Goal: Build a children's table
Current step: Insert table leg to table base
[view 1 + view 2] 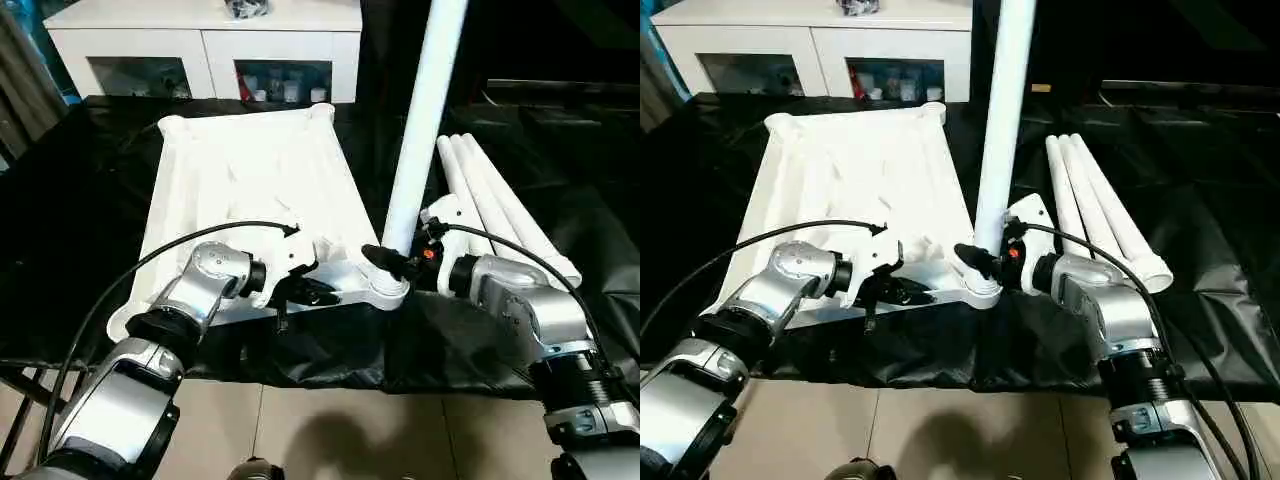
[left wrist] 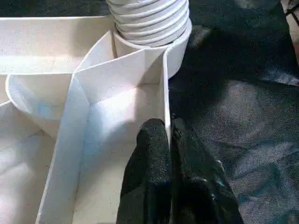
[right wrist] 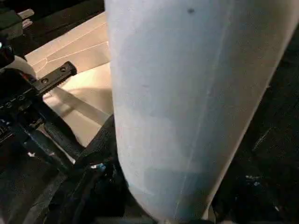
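From the left eye view, the children's table top (image 1: pixel 250 190) lies upside down on a black cloth (image 1: pixel 480 340), its ribbed underside up; one leg (image 1: pixel 425 110) stands upright in the near corner socket (image 1: pixel 385 292) on the robot's right; three spare legs (image 1: pixel 500 205) lie side by side on the cloth just beside the top; a white cabinet (image 1: pixel 205 45) stands behind. The left hand (image 1: pixel 305 290) is at the near rim of the top; the right hand (image 1: pixel 395 262) grasps the upright leg low down, just above the socket.

The right eye view gives the same layout; the right hand (image 1: pixel 985 260) has its fingers around the foot of the leg (image 1: pixel 1005 110).

In the left wrist view, the left hand (image 2: pixel 169 135) is clenched on the thin near rim wall (image 2: pixel 165 93), one finger on each side; the leg's ridged end (image 2: pixel 149 18) sits in the socket beyond.

In the right wrist view, the leg (image 3: pixel 187 107) looms close; a black finger (image 3: pixel 100 140) presses its side.

I judge the plastic light, stiff and smooth, so slippery; the tall leg gives leverage and may tilt; holding it low near the socket, with the rim pinned, looks the sound grip.
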You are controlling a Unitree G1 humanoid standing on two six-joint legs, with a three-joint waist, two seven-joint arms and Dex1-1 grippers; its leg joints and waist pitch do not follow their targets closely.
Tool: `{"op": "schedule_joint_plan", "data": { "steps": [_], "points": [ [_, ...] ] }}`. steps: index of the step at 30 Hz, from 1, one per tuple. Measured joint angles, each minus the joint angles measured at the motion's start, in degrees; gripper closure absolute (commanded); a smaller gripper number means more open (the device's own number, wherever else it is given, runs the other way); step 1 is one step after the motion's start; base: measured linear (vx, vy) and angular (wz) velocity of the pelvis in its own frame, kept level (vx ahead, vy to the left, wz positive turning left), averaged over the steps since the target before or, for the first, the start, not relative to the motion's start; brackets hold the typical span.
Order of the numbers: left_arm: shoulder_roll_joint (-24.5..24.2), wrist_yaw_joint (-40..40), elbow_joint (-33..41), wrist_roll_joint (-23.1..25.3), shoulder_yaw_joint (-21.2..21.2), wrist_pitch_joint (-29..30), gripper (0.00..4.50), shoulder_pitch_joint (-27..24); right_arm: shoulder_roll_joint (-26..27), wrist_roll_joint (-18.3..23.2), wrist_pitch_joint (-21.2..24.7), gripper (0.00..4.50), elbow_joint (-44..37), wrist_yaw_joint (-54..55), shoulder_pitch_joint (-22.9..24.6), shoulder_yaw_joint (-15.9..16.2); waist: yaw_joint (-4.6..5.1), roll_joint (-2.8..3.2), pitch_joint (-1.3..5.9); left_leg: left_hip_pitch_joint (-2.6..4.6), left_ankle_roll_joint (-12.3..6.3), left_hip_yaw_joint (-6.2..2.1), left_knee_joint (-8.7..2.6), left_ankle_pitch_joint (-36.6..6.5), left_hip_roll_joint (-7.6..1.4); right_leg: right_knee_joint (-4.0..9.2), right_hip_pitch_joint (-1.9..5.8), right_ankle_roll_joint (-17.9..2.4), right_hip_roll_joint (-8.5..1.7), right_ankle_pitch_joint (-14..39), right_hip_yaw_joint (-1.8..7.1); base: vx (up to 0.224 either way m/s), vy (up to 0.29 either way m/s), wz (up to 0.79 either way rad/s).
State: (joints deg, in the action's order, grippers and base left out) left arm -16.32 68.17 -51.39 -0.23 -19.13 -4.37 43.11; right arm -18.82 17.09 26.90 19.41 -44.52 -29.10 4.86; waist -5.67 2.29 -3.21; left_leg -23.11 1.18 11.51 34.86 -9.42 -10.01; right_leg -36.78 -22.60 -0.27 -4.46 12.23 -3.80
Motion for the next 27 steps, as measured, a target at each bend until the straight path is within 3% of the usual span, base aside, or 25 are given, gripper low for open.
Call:
{"op": "schedule_joint_plan", "data": {
  "steps": [4, 13, 20, 27],
  "points": [
    [0.16, 0.05, 0.13, 0.02, 0.08, 0.33, 4.50, -0.02, 0.03, 0.13, -0.74, 2.57, 0.77, -0.44, 0.01, -0.25, 0.00, -0.01, 0.00, 0.00, 0.00, 0.00, 0.00, 0.00, 0.00, 0.00, 0.00, 0.00, 0.00, 0.00, 0.00, 0.000, 0.000, 0.00],
    [0.62, -0.12, 1.03, 0.03, 0.18, 1.40, 4.50, -0.35, 1.66, 3.66, -2.88, 2.57, 2.70, -0.81, 2.59, -4.76, -0.17, 0.01, 0.02, 0.01, -0.01, 0.02, -0.06, -0.01, 0.00, 0.10, 0.02, 0.00, 0.00, 0.00, 0.00, 0.000, 0.000, 0.00],
    [1.36, -0.72, 1.06, 0.12, 0.28, 1.52, 4.50, -0.49, 2.82, 5.45, -7.37, 2.57, 3.67, -2.00, 6.16, -7.11, -0.64, 0.03, 0.13, 0.09, -0.05, 0.01, -0.12, -0.04, 0.00, 0.27, 0.18, 0.00, 0.00, 0.00, -0.03, 0.000, 0.000, 0.00],
    [2.16, -2.46, 0.57, 0.46, 0.28, 1.78, 4.50, -0.83, 4.18, 6.26, -12.93, 2.57, 5.13, -1.65, 8.84, -8.79, -0.73, 0.26, 0.28, 0.69, -0.05, 0.01, -0.27, -0.04, 0.03, 0.66, 0.89, 0.03, 0.00, 0.02, -0.03, 0.000, 0.000, 0.00]
  ]
}}
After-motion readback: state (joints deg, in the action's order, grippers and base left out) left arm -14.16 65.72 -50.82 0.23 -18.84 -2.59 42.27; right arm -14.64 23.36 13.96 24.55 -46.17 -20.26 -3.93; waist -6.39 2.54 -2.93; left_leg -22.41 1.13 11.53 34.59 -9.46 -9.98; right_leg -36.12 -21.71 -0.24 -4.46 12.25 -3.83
